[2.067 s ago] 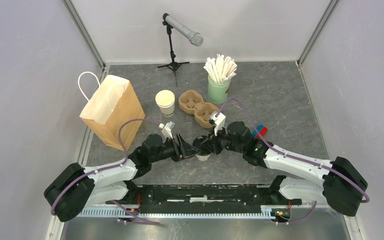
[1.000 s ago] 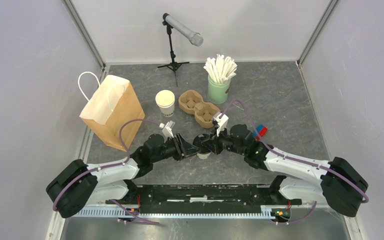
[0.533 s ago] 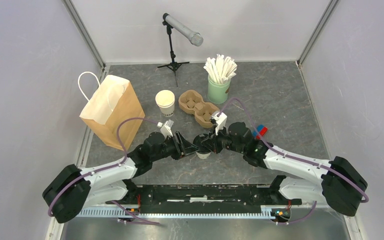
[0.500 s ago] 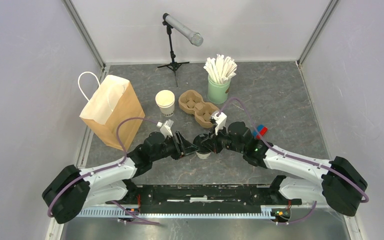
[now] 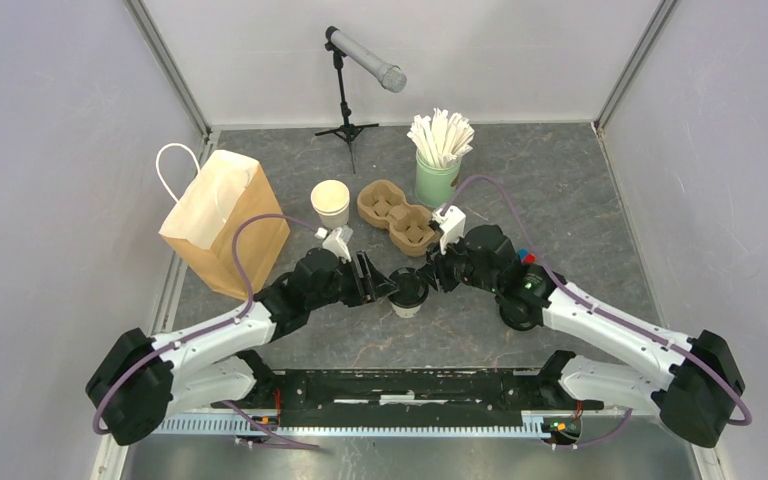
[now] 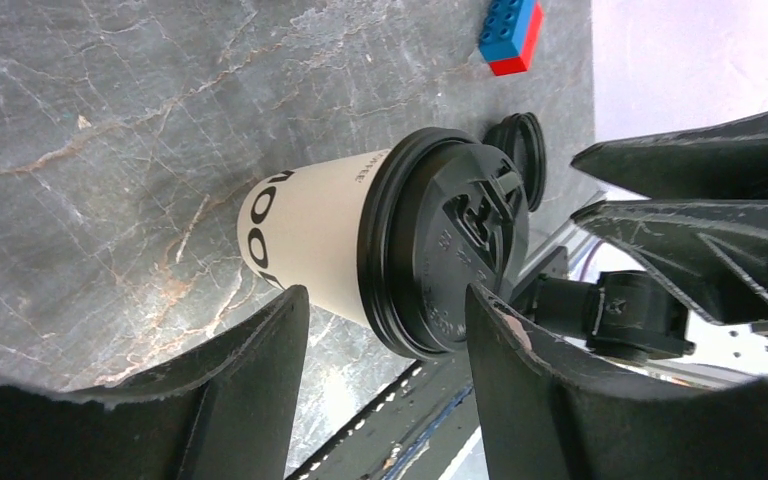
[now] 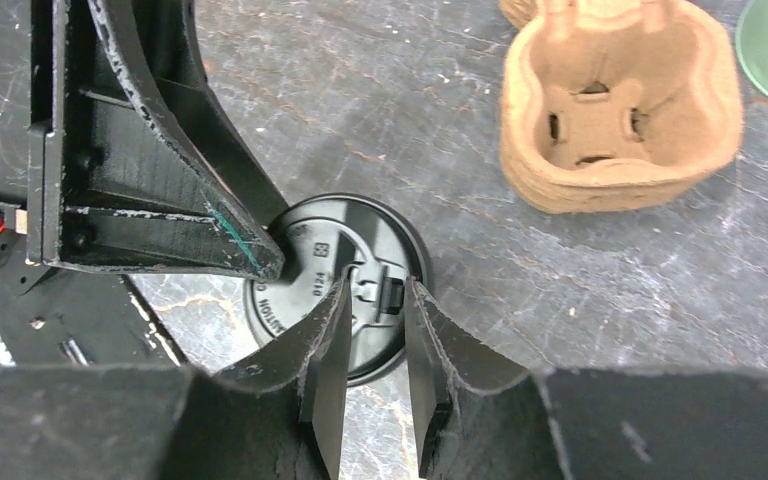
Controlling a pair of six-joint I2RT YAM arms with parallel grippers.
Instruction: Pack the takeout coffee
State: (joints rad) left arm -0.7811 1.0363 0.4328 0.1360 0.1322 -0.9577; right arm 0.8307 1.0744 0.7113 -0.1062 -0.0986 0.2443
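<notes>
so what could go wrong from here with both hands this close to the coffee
The left hand is open around the takeout coffee up near its lid; closing there might pop the lid or crush the paper wall.
The right hand, nearly closed, hangs just over the lid beside a left finger, so the two could collide.
The loose lid under the right arm may get knocked.

Matt paper cup (image 6: 305,235), black plastic lid (image 6: 450,255), marbled grey tabletop (image 6: 110,120)
</notes>
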